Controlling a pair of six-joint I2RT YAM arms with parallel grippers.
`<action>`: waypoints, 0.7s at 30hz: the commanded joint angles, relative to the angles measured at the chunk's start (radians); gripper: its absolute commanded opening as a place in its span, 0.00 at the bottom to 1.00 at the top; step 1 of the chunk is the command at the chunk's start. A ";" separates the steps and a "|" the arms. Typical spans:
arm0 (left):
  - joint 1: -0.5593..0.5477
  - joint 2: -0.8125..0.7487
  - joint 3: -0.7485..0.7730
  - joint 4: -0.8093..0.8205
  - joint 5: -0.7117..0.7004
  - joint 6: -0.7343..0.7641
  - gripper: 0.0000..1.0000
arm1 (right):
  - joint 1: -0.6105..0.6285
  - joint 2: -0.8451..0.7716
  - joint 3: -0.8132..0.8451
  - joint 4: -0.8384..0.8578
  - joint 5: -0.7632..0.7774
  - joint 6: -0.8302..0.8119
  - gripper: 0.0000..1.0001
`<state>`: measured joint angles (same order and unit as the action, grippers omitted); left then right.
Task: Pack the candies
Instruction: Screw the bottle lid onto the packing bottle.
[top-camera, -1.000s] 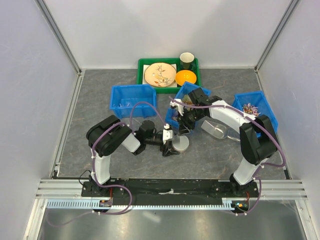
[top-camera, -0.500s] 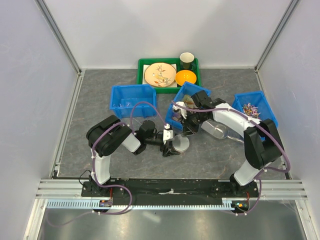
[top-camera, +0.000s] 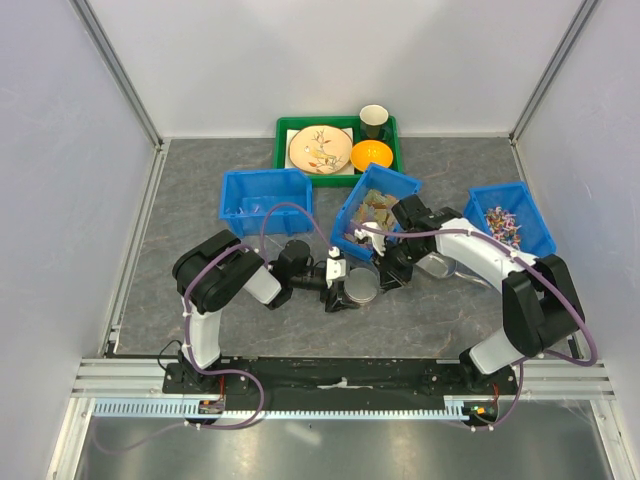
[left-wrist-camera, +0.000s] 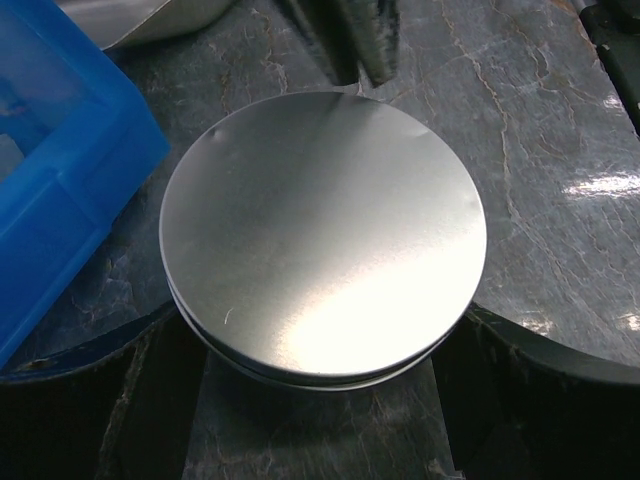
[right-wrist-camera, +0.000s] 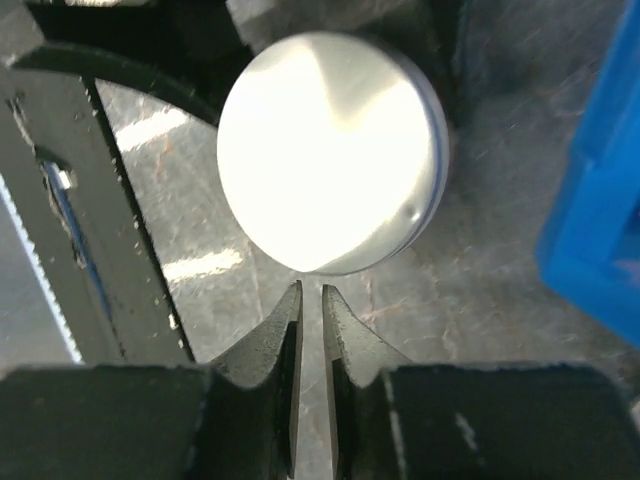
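Jaws: left gripper (top-camera: 345, 288) spread wide around round metal tin (left-wrist-camera: 322, 235); right gripper (right-wrist-camera: 311, 300) pinched closed, empty, tips at tin's rim. Candies (top-camera: 503, 220) sit in far-right blue bin (top-camera: 537, 226), well apart.

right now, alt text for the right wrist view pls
A round shiny metal tin lid fills the upper middle, lying on grey stone-look table. The right gripper points at its near edge from below, fingers nearly together and empty. A blue bin edges in on the right.
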<state>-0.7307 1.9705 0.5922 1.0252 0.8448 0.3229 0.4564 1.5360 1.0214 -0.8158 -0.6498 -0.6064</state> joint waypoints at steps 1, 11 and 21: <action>0.005 0.019 0.015 -0.017 -0.044 0.050 0.80 | 0.007 -0.033 0.051 -0.077 0.021 -0.033 0.21; 0.005 0.022 0.018 -0.025 -0.043 0.053 0.80 | 0.021 0.030 0.213 -0.010 -0.013 0.003 0.37; 0.005 0.024 0.023 -0.031 -0.047 0.054 0.80 | 0.059 0.231 0.333 0.089 -0.108 0.039 0.44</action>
<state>-0.7296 1.9705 0.5964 1.0199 0.8394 0.3229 0.5018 1.7180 1.2930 -0.7712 -0.6792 -0.5812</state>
